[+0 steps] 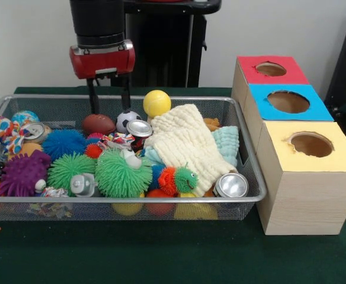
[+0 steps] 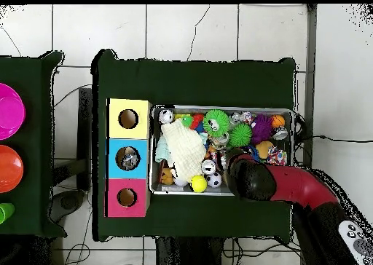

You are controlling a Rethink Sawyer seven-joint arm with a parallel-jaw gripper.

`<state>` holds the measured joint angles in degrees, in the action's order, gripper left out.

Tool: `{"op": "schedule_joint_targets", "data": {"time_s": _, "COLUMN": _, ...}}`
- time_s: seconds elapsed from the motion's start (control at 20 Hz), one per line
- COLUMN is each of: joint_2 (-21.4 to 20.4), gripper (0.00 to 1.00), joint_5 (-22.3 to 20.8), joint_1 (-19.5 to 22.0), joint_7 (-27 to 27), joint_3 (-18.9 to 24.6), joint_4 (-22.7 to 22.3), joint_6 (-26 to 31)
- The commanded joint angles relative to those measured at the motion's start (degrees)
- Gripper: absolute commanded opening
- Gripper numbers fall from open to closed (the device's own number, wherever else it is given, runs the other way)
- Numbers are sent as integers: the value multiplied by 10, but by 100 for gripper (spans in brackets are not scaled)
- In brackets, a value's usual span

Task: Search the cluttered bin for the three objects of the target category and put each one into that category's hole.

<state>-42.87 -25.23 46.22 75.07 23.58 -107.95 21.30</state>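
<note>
Nearest the camera in the front view, the wire mesh bin [image 1: 253,198] is sitting on the green surface [image 1: 161,254], still packed: silver cans [image 1: 231,185], spiky rubber balls in green [image 1: 123,174], purple [image 1: 23,173] and blue [image 1: 63,143], and a cream knitted cloth [image 1: 185,145] draped across the right half. Which category is wanted is not shown, so the targets cannot be named with certainty; the candidates are all lying in the bin.

To the right, touching the bin's side, three wooden boxes are standing in a row with holes in yellow [image 1: 311,144], blue [image 1: 288,102] and red [image 1: 271,69] tops. In the overhead view something pale is showing inside the blue hole [image 2: 127,159], while the other two are looking dark; I judge that at most a small part of the sorting is done and most is left.

Farther back, the gripper [image 1: 109,97] is hanging over the bin's rear edge, its jaws standing apart and holding nothing, tips just above a brown football [image 1: 98,123], with a soccer ball [image 1: 127,121] and a yellow ball [image 1: 156,103] just beside.

Room is tight: the bin's walls are hemming in the rear corner, neighbours are crowding the football, and the cloth is hiding whatever is lying beneath. Above the boxes the path is looking open.
</note>
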Motion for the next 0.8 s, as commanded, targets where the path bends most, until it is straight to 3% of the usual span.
{"op": "schedule_joint_targets", "data": {"time_s": 0.05, "joint_2": 17, "gripper": 100, "joint_5": -40, "joint_1": -2, "joint_7": 45, "joint_3": -60, "joint_4": 85, "joint_6": 21}}
{"op": "schedule_joint_targets", "data": {"time_s": 0.4, "joint_2": 41, "gripper": 100, "joint_5": -56, "joint_1": -2, "joint_7": 25, "joint_3": -74, "joint_4": 121, "joint_6": 12}}
{"op": "schedule_joint_targets", "data": {"time_s": 0.8, "joint_2": 37, "gripper": 100, "joint_5": -69, "joint_1": 21, "joint_7": -10, "joint_3": -50, "joint_4": 130, "joint_6": 16}}
